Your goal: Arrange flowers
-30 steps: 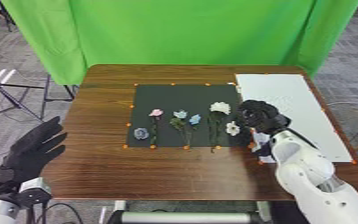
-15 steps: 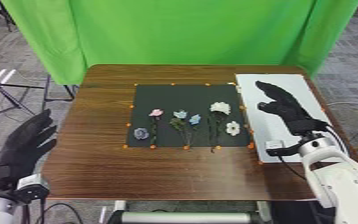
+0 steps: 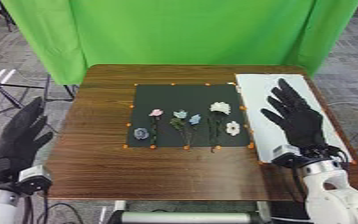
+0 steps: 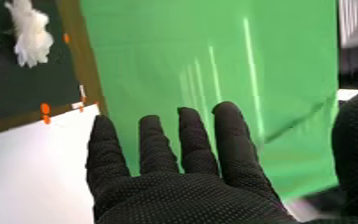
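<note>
On the black mat (image 3: 180, 95) in the head view lie a pink flower (image 3: 156, 113), blue flowers (image 3: 194, 119), a tall white flower (image 3: 220, 107), a round white flower (image 3: 232, 128) and a grey-blue flower (image 3: 141, 133). My right hand (image 3: 302, 127) is open over the white board (image 3: 262, 90), right of the mat. My left hand (image 3: 14, 142) is open beyond the table's left edge. Neither hand touches a flower. In the right wrist view my right hand (image 4: 189, 200) has straight, spread fingers, and a white flower (image 4: 33, 35) lies on the mat.
The brown table (image 3: 104, 170) carries the mat and board, both bordered by small orange markers (image 3: 126, 146). A green curtain (image 3: 193, 35) hangs behind the table. A tripod (image 3: 7, 95) stands at the left.
My right hand has come away from beside the round white flower, opened and turned upright over the white board. My left hand has shifted slightly up. The flowers have stayed in place.
</note>
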